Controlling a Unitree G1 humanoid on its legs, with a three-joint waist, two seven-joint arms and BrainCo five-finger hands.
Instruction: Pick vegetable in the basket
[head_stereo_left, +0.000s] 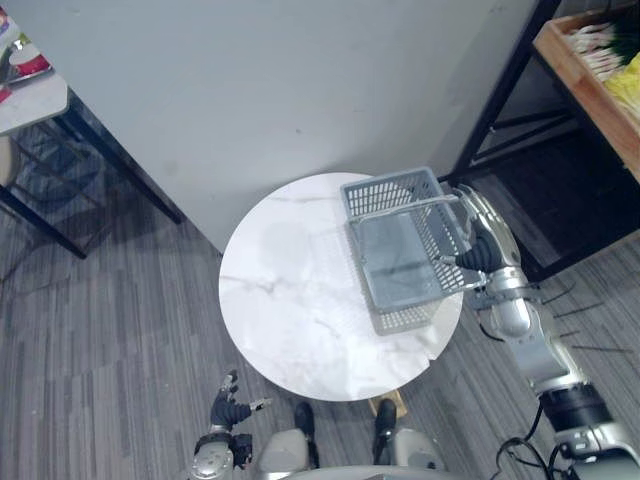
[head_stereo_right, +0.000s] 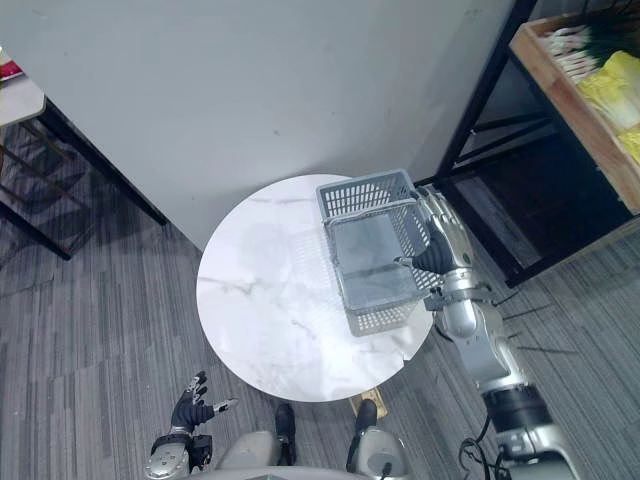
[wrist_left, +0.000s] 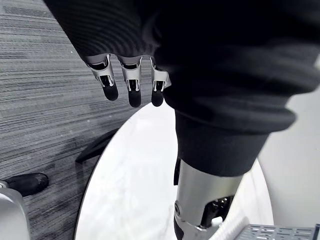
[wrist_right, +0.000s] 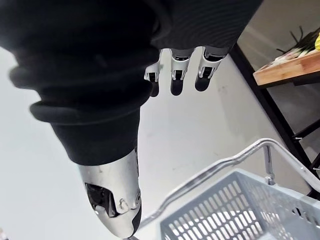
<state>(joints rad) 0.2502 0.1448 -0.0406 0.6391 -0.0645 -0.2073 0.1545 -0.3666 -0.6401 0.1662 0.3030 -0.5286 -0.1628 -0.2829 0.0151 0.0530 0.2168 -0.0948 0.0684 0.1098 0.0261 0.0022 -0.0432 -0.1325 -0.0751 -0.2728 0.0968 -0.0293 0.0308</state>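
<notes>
- Counters: two, the round white marble counter (head_stereo_left: 290, 300) and a pale counter (head_stereo_left: 35, 100) well off beyond its far left edge.
- Baskets: one grey slotted basket (head_stereo_left: 385, 195), at the round counter's right edge.
- Basket handles: one silver handle (wrist_right: 225, 165) shows.
- Hands: two, the right hand (head_stereo_left: 478, 230) just beside the basket's right side and the left hand (head_stereo_left: 232, 405) off the round counter's near edge.
- Wooden crates: one wooden crate (wrist_right: 287, 74).
- Racks: one black rack (head_stereo_left: 500, 90), carrying the crate.
- Vegetables: two kinds in the crate, green-and-white stalks (head_stereo_right: 575, 40) and yellow-green bundles (head_stereo_right: 615, 85), too crowded to count singly.
</notes>
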